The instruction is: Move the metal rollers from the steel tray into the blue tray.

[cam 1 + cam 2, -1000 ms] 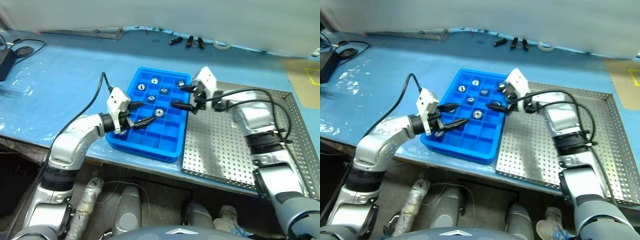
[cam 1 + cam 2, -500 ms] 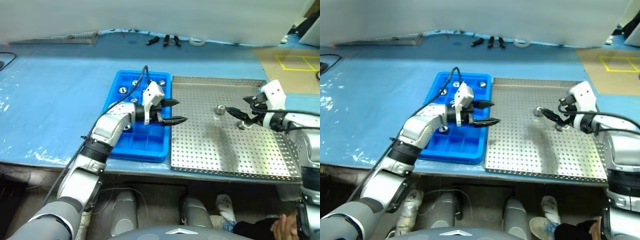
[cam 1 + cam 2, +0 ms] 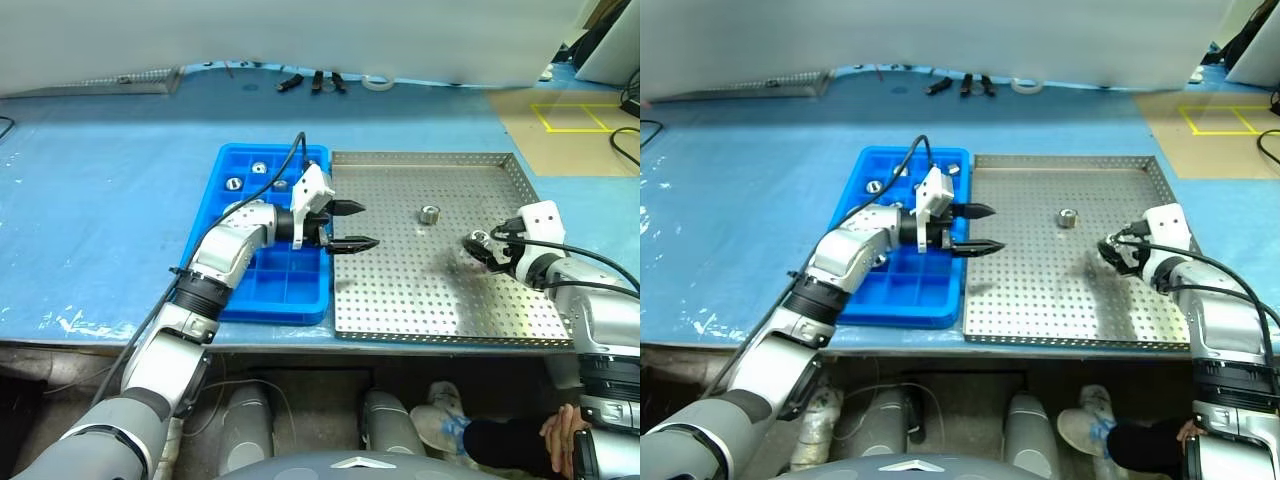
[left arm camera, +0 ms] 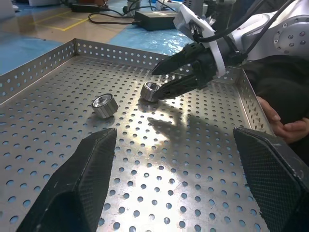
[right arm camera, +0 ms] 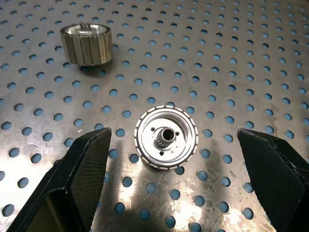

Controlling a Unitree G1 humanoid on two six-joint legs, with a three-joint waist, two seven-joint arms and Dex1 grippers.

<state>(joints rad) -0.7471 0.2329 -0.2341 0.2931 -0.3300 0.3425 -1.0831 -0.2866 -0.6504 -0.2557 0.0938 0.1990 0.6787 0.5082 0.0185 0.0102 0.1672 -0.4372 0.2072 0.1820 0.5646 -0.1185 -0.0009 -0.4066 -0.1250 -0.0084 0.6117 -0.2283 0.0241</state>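
Left eye view: a pale blue plastic table covering (image 3: 100, 200) is spread over the whole bench, wrinkled and glossy near its front edge. Along the far edge a few small black tools (image 3: 310, 82) and a white ring of tape (image 3: 377, 82) are seen, with a narrow grey perforated strip (image 3: 110, 82) to the left of them. At the table's far right, a brown patch marked with yellow tape lines (image 3: 570, 118) is visible, and a person's hand (image 3: 562, 440) shows at the lower right, below the bench.

The large silver-grey perforated steel tray (image 3: 400, 290) lies just beside the bright blue gridded plastic tray (image 3: 240, 300), their long sides touching or nearly so. Two small shiny metal rollers remain on the steel tray: one (image 3: 430, 213) stands alone near the middle, and the other (image 5: 166, 137) lies flat with its centre hole up, between the spread fingers of the right gripper (image 3: 478, 245), which is released around it and not closed on it. A few more rollers (image 3: 234, 183) sit in the far compartments of the blue tray.

The left gripper (image 3: 348, 226) is held level over the seam between the two trays, its black fingers parted and empty, its arm lying across the blue tray and hiding several compartments.
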